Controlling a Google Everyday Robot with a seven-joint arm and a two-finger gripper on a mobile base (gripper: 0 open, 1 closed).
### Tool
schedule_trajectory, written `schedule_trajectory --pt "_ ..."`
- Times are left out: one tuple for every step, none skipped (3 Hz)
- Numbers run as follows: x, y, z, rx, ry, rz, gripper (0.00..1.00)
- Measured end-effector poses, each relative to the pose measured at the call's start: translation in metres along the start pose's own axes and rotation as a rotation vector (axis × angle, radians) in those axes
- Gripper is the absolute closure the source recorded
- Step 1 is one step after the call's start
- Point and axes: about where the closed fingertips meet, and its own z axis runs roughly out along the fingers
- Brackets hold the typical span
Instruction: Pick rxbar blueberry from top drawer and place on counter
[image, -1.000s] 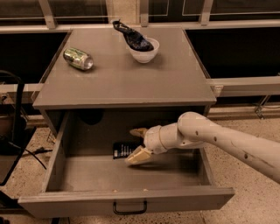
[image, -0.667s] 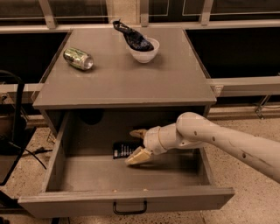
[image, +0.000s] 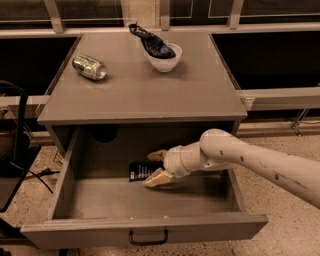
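The rxbar blueberry (image: 139, 172) is a dark flat bar with white lettering, lying on the floor of the open top drawer (image: 145, 229) near its middle. My gripper (image: 157, 167) is inside the drawer at the bar's right end. Its fingers (image: 158, 178) stand apart, one beyond the bar and one on its near side, so they straddle the bar's right end. The bar still rests on the drawer floor. The grey counter (image: 145, 92) is the cabinet top above the drawer.
A green can (image: 90, 67) lies on its side at the counter's left. A white bowl (image: 165, 57) holding a dark crumpled bag stands at the counter's back middle. The drawer has a black pull handle (image: 148, 238). Black cables and a stand are on the left (image: 20, 150).
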Motion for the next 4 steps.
schedule_trajectory --pt "0.0033 0.0013 0.0012 -0.003 0.013 0.007 0.59" --pt "0.0041 0.0019 0.0009 -0.003 0.022 0.012 0.82" --pt "0.0039 0.0019 0.0008 -0.003 0.021 0.012 1.0" --pt "0.0021 0.0021 0.0005 -0.002 0.021 0.009 1.0"
